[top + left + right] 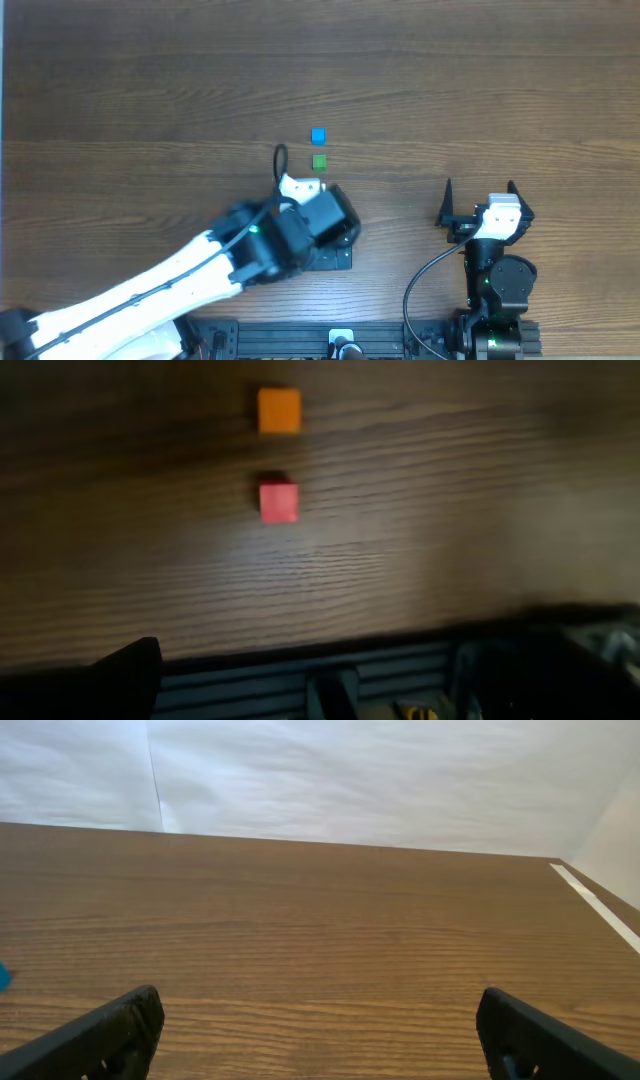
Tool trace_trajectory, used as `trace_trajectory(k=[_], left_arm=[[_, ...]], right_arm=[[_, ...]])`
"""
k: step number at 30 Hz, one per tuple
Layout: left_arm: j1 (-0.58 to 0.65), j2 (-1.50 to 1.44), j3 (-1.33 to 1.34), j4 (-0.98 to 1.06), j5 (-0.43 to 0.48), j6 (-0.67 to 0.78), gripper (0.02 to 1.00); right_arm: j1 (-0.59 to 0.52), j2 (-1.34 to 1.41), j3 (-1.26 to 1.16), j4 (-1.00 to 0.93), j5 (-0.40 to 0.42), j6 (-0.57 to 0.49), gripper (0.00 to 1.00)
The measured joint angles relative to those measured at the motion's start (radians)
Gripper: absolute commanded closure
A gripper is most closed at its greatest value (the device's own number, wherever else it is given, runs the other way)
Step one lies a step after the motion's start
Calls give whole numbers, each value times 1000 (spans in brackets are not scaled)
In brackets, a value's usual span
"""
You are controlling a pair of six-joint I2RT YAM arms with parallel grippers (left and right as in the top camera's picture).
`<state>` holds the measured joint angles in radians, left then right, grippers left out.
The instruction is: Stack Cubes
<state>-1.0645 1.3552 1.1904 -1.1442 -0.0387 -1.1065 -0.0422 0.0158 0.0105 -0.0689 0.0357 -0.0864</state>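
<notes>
Blue, green, orange and red are the four cubes of the task. The blue cube [318, 136] is placed on the brown wooden table [120, 100] near the middle, and the green cube [319, 161] is placed just beside it, on the side toward the arm bases. A narrow strip of bare table is seen between them, so they are not touching and nothing is stacked. In the left wrist view, the orange and red cubes are seen in one line with the wood grain between them.

The left arm [170, 280] is stretched from the lower left corner toward the middle of the table. The left gripper [300, 190] is held near the green cube, on its base side, and no cube is touched by it. This gripper is spread wide. A black cable loop [280, 157] is seen next to it.

The right gripper [480, 186] is kept well apart from the cubes, above its own base, and it is spread wide with nothing held. In its wrist view, a white wall [350, 780] is seen behind the table, and a small sliver of the blue cube is caught at the edge.
</notes>
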Motion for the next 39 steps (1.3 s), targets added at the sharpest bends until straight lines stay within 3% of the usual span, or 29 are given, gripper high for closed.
trace_trajectory(k=[15,39], left_arm=[[-9,80,-277,323,-29,-115,66],[40,291,-280,428,-33,-42,159]], right_arm=[[0,0,0,0,0,0,9],[0,0,0,0,0,0,9]])
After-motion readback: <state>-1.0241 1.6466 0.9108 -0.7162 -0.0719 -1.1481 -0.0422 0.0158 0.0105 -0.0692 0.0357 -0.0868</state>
